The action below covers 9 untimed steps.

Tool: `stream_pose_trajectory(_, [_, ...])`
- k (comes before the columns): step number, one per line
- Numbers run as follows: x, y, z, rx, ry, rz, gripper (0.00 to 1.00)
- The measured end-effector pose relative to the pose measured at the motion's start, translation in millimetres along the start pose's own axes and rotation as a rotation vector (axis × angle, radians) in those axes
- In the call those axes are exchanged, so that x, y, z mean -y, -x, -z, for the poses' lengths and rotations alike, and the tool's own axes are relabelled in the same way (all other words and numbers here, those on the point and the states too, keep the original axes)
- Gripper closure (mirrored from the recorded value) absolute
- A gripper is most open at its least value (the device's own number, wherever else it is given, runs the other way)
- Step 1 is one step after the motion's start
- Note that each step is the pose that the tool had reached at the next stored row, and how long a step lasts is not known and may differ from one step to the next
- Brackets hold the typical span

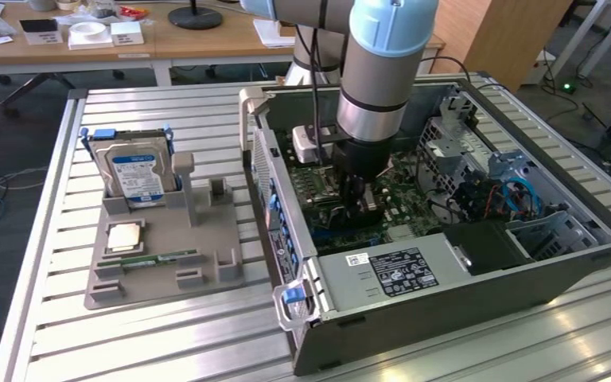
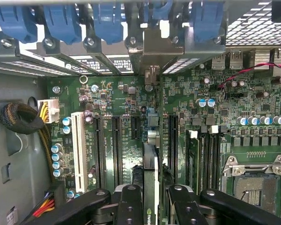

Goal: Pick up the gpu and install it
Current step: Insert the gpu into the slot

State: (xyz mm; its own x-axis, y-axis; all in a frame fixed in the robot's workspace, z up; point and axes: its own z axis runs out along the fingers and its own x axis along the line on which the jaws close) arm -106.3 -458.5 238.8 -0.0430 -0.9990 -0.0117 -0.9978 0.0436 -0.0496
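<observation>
Looking through the exterior view, I see my arm reaching down into the open computer case (image 1: 465, 263), which lies on its side on the slatted metal desk (image 1: 125, 342). The gripper (image 1: 356, 199) sits low over the green motherboard (image 1: 412, 199), inside the case.

In the wrist view, the gripper (image 2: 151, 199) is partly closed, its black fingers (image 2: 131, 206) pressed against either side of the gpu (image 2: 150, 187), which I hold edge-on. The card stands upright between the fingers, its thin green edge running toward the row of black expansion slots (image 2: 116, 150) on the motherboard (image 2: 225, 103). It lines up with the gap between two of those slots, though I cannot tell whether its lower edge is already touching a slot. A white slot (image 2: 77, 150) stands off to one side, and blue retention clips (image 2: 61, 21) line the case's rear bracket bay.

On the exterior view's left, a grey holder tray (image 1: 157, 263) carries the hard drive (image 1: 136, 175) upright and a memory stick (image 1: 157, 258) standing on its long edge.
</observation>
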Motion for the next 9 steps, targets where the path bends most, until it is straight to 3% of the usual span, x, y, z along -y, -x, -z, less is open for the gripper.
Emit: stream_pose_trajectory(9, [-1.7, -0.2, -0.4, -0.0004, -0.0002, 0.000, 0.74])
